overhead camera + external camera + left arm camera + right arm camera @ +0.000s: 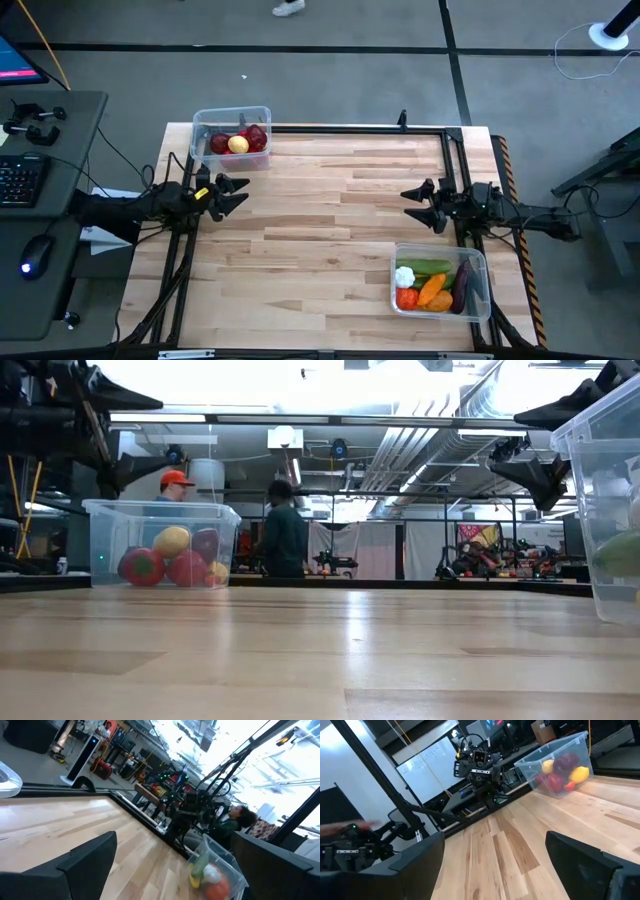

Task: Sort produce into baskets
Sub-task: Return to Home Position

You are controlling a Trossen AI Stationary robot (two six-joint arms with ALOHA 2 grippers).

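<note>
Wooden table [330, 230] with two baskets, far basket [231, 111] and near basket [440, 247]; two grippers, left gripper [243, 191] and right gripper [408, 203], gape empty.

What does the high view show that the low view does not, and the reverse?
High view only: keyboard and mouse on the side desk; garlic and carrot in the vegetable tub by the right gripper. Low view only: two people behind the table, one in an orange cap. Both: the fruit tub near the left gripper, with red fruit and a lemon.
</note>
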